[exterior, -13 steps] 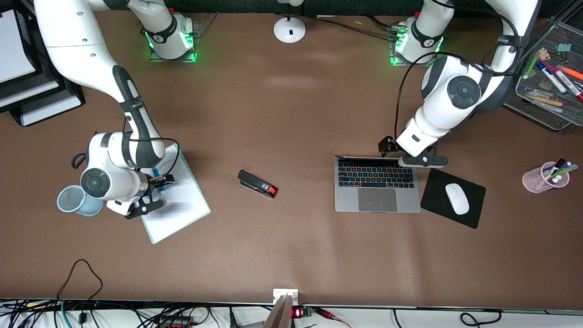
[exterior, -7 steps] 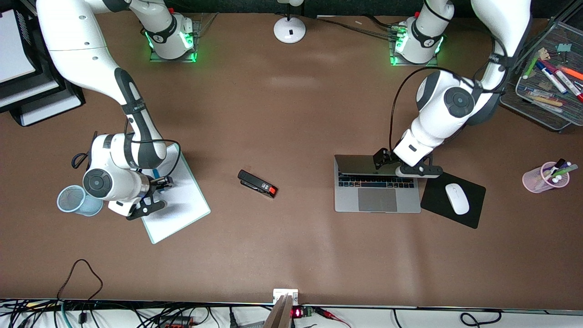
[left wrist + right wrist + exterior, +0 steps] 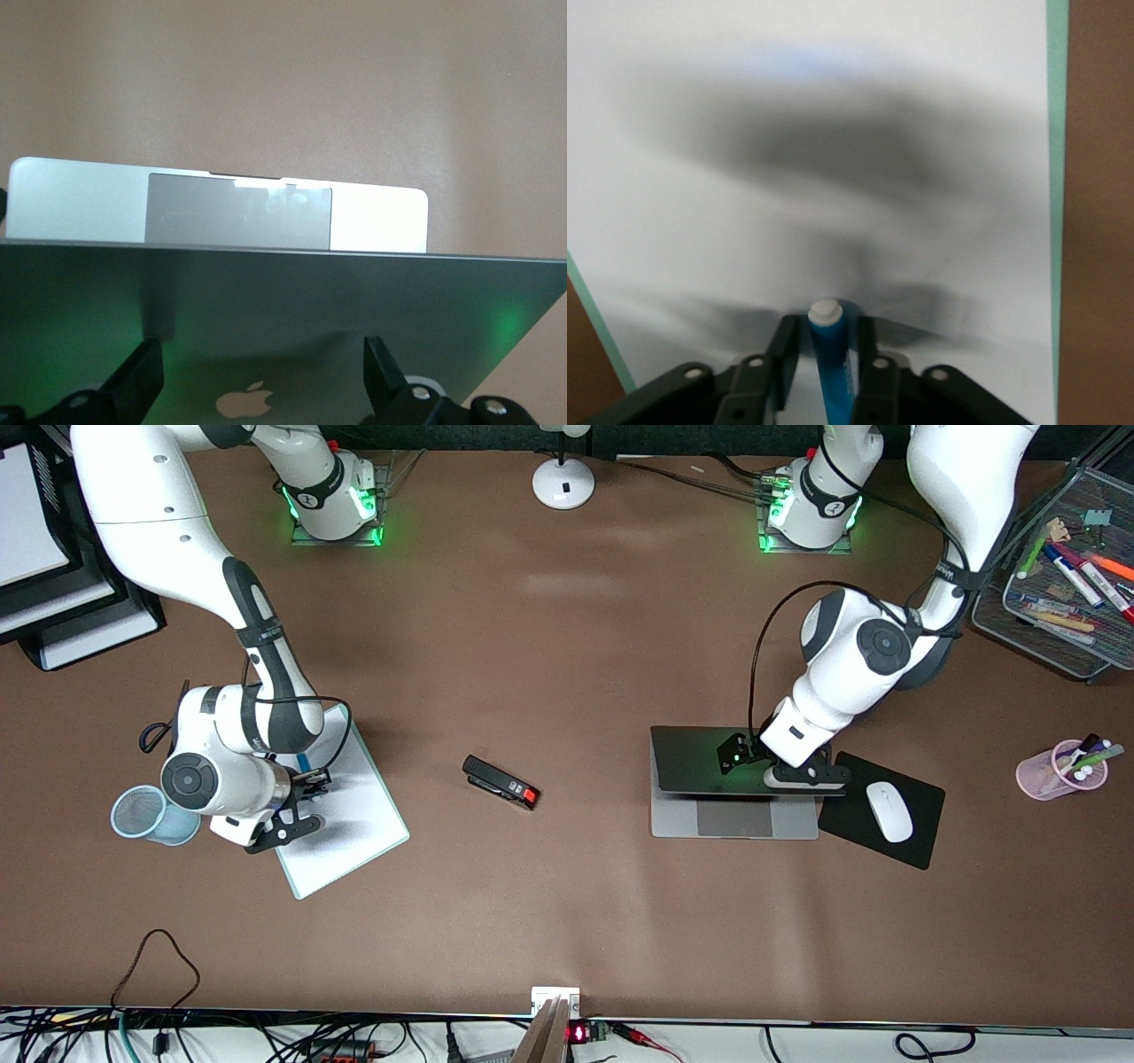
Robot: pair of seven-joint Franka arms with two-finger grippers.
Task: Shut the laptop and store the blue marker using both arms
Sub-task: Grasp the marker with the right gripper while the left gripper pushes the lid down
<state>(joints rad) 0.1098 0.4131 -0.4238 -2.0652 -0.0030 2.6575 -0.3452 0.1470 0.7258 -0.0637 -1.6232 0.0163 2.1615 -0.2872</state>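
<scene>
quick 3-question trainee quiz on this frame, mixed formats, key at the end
1. True or false: the laptop lid is fully shut.
2. The right gripper is closing on: A) the stapler B) the blue marker C) the mesh cup
3. Fill in: the left gripper presses on the laptop's ____.

Key:
1. False; the lid is tilted and the trackpad shows.
2. B
3. lid

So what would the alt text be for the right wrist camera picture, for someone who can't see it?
The right gripper has its two black fingers closing on the blue marker, whose white end points away from the camera. Beneath lies a white sheet with a green edge, crossed by soft shadows, on the brown table.
</scene>
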